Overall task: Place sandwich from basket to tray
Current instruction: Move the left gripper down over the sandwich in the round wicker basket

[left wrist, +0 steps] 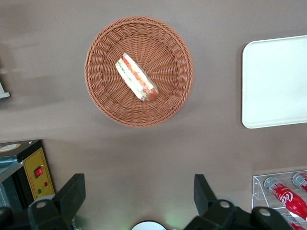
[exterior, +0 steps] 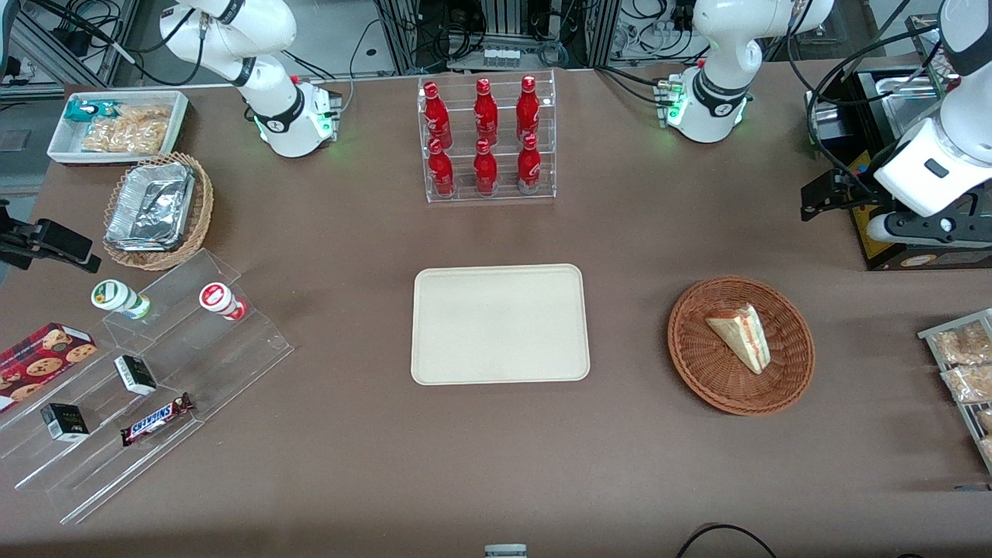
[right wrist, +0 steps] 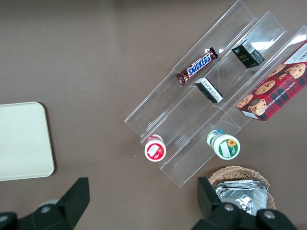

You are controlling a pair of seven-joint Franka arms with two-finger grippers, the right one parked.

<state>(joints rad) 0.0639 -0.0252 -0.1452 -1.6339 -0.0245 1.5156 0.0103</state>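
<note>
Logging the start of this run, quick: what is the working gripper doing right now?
Left gripper: open, holding nothing, hanging above the table farther from the front camera than the basket; the sandwich lies untouched in it.

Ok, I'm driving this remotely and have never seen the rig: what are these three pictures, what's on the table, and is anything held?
Two white robot arms are bolted to a brown table. The front view looks at them from across it. The other two pictures come from cameras on the arms' wrists, looking down past the fingers.

The working arm's gripper is open and holds nothing; it hovers high above the table, toward its own end. Nearer the front camera lies the sandwich, inside the round reddish-brown basket. The cream tray sits mid-table, with nothing on it.

Also there: a clear rack of red bottles, and stepped clear shelves with snacks near the parked arm.
</note>
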